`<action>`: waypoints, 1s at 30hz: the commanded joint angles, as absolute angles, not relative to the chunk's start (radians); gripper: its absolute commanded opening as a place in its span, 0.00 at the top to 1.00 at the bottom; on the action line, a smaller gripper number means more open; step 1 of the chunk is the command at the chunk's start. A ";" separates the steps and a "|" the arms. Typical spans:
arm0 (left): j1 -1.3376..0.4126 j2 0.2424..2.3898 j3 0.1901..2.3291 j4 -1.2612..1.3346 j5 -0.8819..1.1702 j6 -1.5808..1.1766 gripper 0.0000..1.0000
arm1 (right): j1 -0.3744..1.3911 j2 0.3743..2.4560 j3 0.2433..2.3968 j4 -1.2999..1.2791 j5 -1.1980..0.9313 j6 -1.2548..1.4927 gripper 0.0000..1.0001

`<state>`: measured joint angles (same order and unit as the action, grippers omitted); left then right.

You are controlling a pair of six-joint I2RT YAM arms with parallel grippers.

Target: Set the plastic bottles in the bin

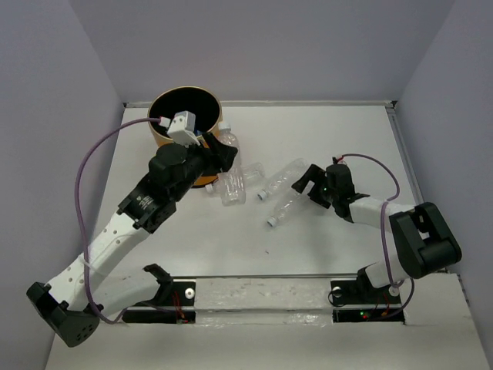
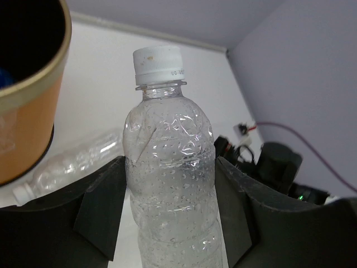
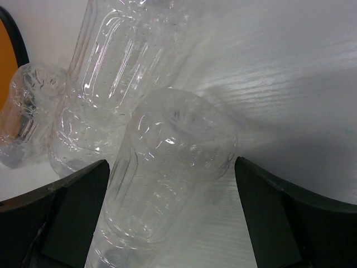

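My left gripper (image 1: pixel 219 158) is shut on a clear plastic bottle (image 1: pixel 229 141) with a white cap, held upright beside the orange bin (image 1: pixel 183 116). In the left wrist view the bottle (image 2: pixel 170 167) fills the space between the gripper's (image 2: pixel 170 187) pads, with the bin's rim (image 2: pixel 33 89) at the upper left. My right gripper (image 1: pixel 305 179) is open, low over two lying bottles (image 1: pixel 285 176) (image 1: pixel 286 206). In the right wrist view a bottle's base (image 3: pixel 167 167) lies between the wide-open gripper (image 3: pixel 170 170), untouched.
One more bottle lies by the bin's foot; it shows in the left wrist view (image 2: pixel 72 162). In the right wrist view other bottles (image 3: pixel 122 67) (image 3: pixel 28 111) lie beyond. Grey walls enclose the table on three sides.
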<state>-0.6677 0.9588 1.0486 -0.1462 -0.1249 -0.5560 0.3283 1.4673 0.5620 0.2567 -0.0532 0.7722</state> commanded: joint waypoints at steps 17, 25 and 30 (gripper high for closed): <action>-0.305 1.303 1.538 0.125 -0.523 -0.379 0.45 | 0.324 1.228 0.360 0.246 -0.036 0.760 0.63; -0.265 1.493 1.621 0.279 -0.692 -0.173 0.45 | 0.324 0.911 0.283 0.163 -0.075 0.745 0.66; -0.264 1.494 1.442 0.415 -0.756 -0.103 0.35 | 0.324 0.780 0.333 0.051 -0.068 0.710 0.67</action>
